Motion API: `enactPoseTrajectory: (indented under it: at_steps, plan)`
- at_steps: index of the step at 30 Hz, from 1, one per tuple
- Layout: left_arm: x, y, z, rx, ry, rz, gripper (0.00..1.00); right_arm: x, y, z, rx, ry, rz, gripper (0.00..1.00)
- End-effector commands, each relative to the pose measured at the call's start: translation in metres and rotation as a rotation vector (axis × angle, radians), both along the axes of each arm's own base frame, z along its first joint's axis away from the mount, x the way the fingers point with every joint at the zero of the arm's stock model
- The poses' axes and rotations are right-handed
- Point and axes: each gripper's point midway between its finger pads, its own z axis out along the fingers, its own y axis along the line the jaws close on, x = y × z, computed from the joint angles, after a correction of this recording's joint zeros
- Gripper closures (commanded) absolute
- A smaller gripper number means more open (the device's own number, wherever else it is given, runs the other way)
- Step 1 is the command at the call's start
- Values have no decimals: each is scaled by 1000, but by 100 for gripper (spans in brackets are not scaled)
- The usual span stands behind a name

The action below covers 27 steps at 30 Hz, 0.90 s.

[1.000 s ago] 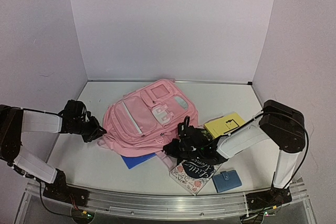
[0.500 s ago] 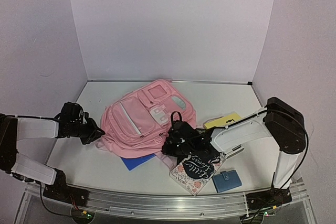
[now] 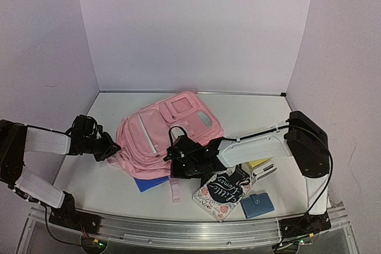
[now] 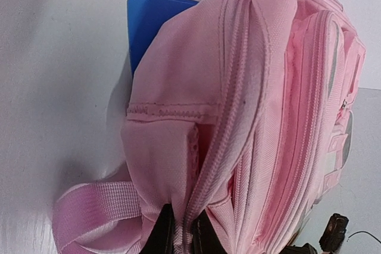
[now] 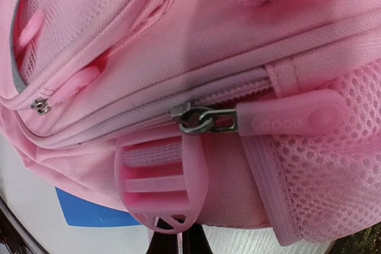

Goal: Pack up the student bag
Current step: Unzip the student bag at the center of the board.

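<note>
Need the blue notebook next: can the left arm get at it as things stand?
Probably not. The left gripper is shut on the bag, and the notebook lies partly under the bag's near edge, so it would have to let go first.

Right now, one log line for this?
left gripper: shut on bag, left side | right gripper: shut at bag's near edge, hold unclear | blue book: partly under bag

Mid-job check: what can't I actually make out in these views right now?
Blue folder: top view, mostly under the backpack.
Yellow book: top view, nearly all behind the right arm.
Right gripper: right wrist view, fingertips partly hidden behind the pink buckle; what they pinch is unclear.
Zip: right wrist view, its run leaves the frame.
</note>
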Motion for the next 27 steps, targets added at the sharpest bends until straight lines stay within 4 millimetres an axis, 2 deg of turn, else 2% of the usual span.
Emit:
enactPoseTrajectory:
  at_steps: [1, 5, 10, 14, 17, 19, 20, 22, 25, 27]
  plan:
    - [-6, -47, 13, -123, -2, -166, 100, -28, 84, 52, 240, -30, 182, 100]
    - [-1, -56, 14, -129, -13, -196, 100, -32, 101, 59, 265, -43, 212, 99]
    - [7, -55, 19, -88, -32, -200, 100, -31, 109, 76, 298, -75, 220, 99]
    - [24, -52, 30, -31, -75, -205, 100, -31, 105, 99, 337, -99, 217, 89]
    - [37, -42, 34, 67, -80, -193, 97, -26, 87, 118, 334, -150, 174, 82]
    - [45, -32, 38, 134, -90, -169, 85, -20, 68, 134, 326, -206, 129, 74]
    - [48, -25, 40, 170, -94, -151, 76, -17, 57, 145, 324, -237, 104, 69]
    - [48, -14, 44, 232, -102, -124, 60, -13, 32, 151, 297, -277, 63, 56]
    - [40, 3, 48, 314, -100, -81, 37, -8, -4, 165, 265, -338, 4, 45]
    - [29, 11, 50, 349, -102, -70, 28, -3, -26, 162, 225, -357, -23, 42]
